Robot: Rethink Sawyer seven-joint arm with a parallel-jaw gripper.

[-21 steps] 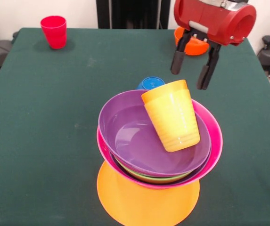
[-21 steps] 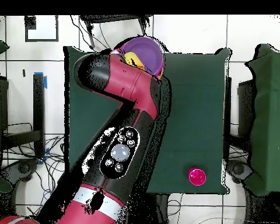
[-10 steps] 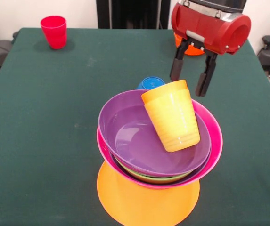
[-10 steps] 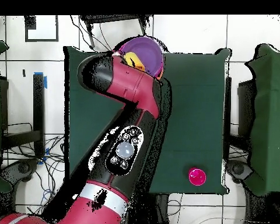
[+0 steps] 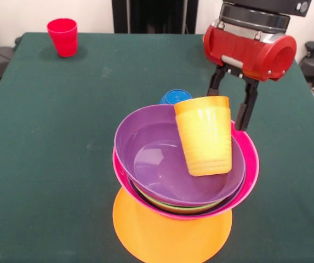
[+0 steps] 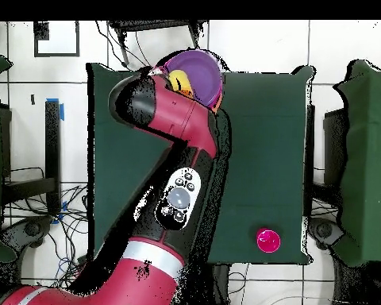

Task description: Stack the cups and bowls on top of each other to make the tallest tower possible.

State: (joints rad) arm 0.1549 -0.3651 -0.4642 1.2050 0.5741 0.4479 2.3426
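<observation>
The pincer (image 5: pixel 232 105), fingers spread and empty, hangs just behind the orange-yellow cup (image 5: pixel 205 136), which lies tipped over, mouth to the back, in the purple bowl (image 5: pixel 157 161).

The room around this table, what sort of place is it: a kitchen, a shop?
Probably a robot lab. A red robot arm works over a green cloth table, loose cables trail across the white tiled floor, and the plastic bowls look like test props.
</observation>
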